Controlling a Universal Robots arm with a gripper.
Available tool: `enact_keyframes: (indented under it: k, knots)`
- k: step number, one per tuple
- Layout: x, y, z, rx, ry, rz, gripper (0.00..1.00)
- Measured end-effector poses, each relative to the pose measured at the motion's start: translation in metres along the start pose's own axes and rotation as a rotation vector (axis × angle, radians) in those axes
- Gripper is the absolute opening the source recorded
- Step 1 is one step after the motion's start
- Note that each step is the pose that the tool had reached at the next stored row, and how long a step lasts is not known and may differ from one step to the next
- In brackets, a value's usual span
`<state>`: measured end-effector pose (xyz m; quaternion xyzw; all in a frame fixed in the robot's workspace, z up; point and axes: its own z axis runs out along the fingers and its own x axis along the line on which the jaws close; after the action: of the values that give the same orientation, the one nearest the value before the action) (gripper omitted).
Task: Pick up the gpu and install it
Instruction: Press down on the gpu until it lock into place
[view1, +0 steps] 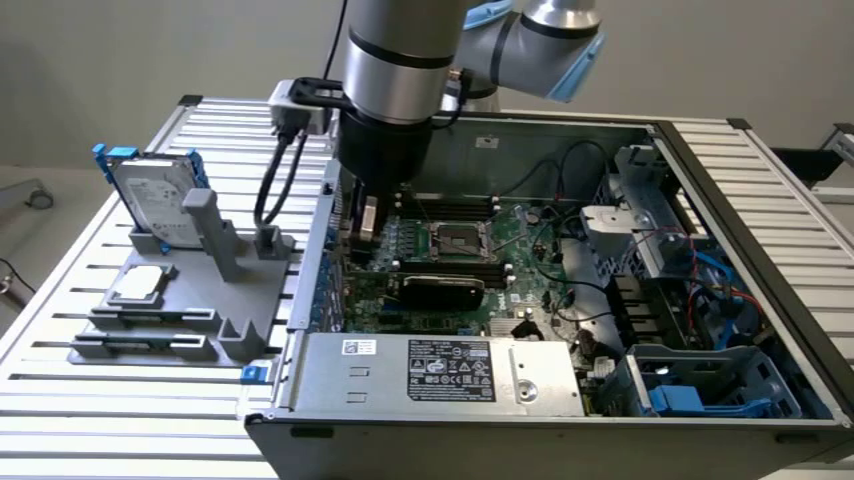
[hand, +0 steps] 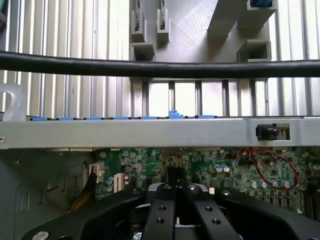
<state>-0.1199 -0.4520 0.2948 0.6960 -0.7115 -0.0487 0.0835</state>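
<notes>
A robot arm reaches into the open grey computer case (view1: 747, 200), upper centre of the exterior view. Its gripper (hand: 176, 192) has jaws closed above the green motherboard (hand: 225, 167). The black-shrouded gpu (view1: 441, 289) sits mid-board, seemingly installed; pressing or withdrawing appears underway.

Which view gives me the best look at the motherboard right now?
The exterior view: it shows the motherboard nearly whole inside the open case, with the CPU socket near its middle. The wrist view catches a green strip of it, beyond the shut end effector.
</notes>
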Motion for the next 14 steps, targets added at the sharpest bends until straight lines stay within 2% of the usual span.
enact_keyframes:
  k: [6, 14]
  knots:
    - [0.0002, 0.0029, -0.0006, -0.0119, 0.0040, 0.000, 0.11]
    - [0.0002, 0.0053, -0.0004, -0.0183, 0.0120, 0.001, 0.11]
